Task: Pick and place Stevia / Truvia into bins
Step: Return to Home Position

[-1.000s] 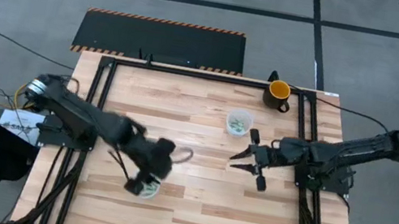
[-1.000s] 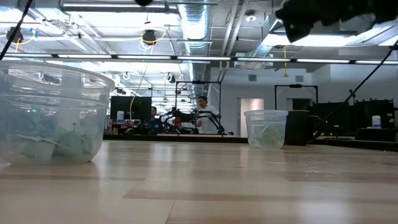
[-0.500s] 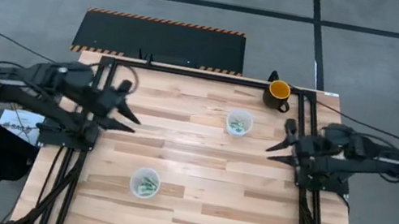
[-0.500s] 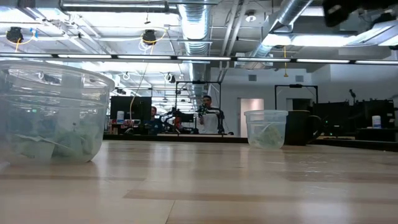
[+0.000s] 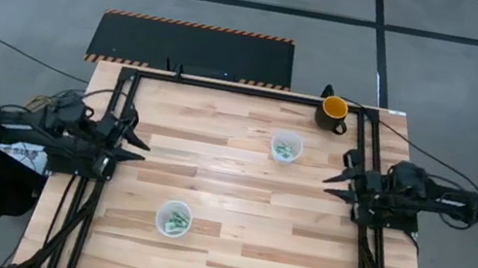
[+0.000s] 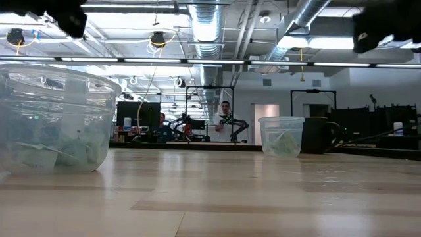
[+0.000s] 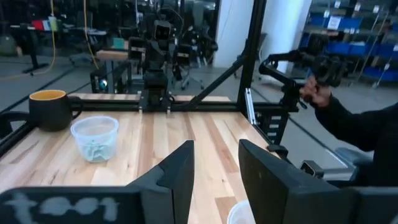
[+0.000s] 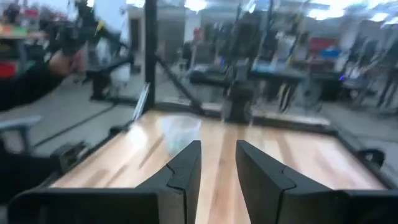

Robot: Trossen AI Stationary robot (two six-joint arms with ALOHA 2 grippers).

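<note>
Two clear cups hold the light green sachets. One cup (image 5: 287,147) stands at the far middle of the table, the other (image 5: 174,218) nearer the front; both rest on their bases. In the low view the near cup (image 6: 52,122) looms at the left and the far cup (image 6: 281,136) stands beyond it. My left gripper (image 5: 141,151) is drawn back at the table's left edge, open and level, with nothing between its fingers (image 7: 180,174). At the right edge my right gripper (image 5: 326,185) is open and level too, its fingers (image 8: 186,168) bare.
A dark mug (image 5: 333,111) with a yellow inside stands at the far right corner, by the black frame rail (image 5: 228,86). A person's dark sleeve (image 7: 348,118) shows beside the table. Bare wood (image 5: 237,203) lies between the two cups.
My left gripper has left the spot above the near cup, swung toward the table's left edge and tipped to level. My right gripper has drawn back from mid-table to the right edge. Both cups and their sachets have stayed put.
</note>
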